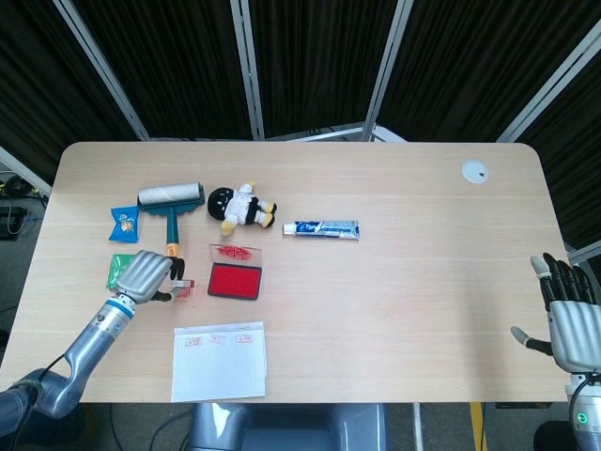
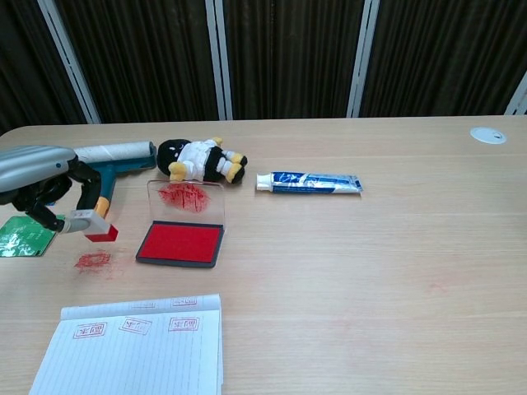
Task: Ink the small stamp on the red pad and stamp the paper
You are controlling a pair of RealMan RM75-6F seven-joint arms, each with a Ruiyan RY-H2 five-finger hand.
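My left hand [image 2: 37,177] pinches the small stamp [image 2: 92,226] and holds it clear of the light wooden table [image 2: 387,247], just left of the red ink pad [image 2: 180,243], whose clear lid [image 2: 186,201] stands open and smeared with red. A red smudge [image 2: 93,261] marks the tabletop under the stamp. The lined paper [image 2: 136,350], bearing three red prints along its top, lies near my edge. My right hand [image 1: 569,318] rests open off the table's right side, fingers spread. Behind the table hang black pleated curtains [image 1: 310,56] crossed by pale metal struts [image 1: 389,56].
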